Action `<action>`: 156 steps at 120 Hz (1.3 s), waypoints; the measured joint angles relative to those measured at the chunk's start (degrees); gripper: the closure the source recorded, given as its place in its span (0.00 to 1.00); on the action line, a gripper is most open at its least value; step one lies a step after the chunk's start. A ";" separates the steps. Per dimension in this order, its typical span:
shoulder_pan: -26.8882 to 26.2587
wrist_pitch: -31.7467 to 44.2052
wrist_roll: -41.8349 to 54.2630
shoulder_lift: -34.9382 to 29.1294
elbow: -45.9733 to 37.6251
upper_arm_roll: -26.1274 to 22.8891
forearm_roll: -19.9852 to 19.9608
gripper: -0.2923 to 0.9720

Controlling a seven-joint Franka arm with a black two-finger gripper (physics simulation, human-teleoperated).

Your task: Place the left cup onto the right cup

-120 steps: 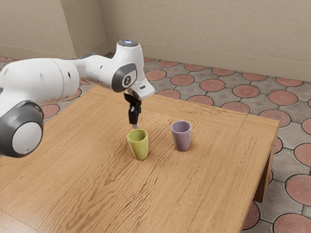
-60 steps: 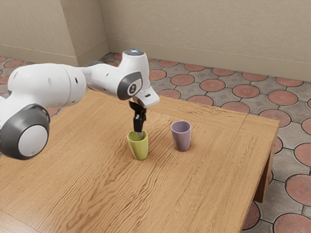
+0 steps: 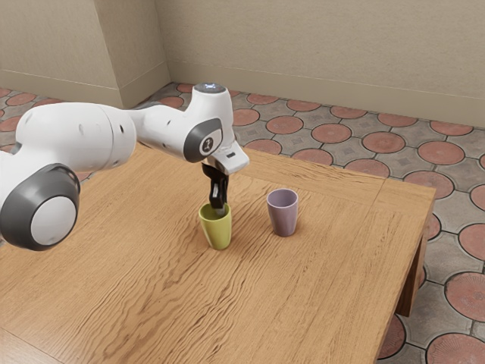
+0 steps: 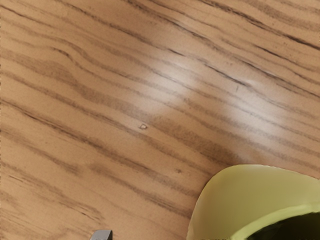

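The black claw sat at the rim of the yellow-green plastic cup, apparently to pinch its wall for lifting onto the mauve cup; its grip state could not be told.

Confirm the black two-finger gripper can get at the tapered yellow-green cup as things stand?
Probably yes. The black two-finger gripper hangs right at the rim of the tapered yellow-green cup, with nothing between them. The mauve cup stands apart, toward the exterior view's right, out of the way.
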 joint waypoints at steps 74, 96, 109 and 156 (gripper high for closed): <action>-0.64 0.14 -2.28 -5.09 -5.81 0.00 -1.96 0.85; -0.60 -0.12 -3.12 -8.90 -8.45 0.00 -1.76 0.85; -0.67 -0.28 -3.61 -10.54 -8.79 0.00 -1.43 0.85; -0.78 -3.09 -4.75 -11.59 -2.84 -0.07 -1.71 0.85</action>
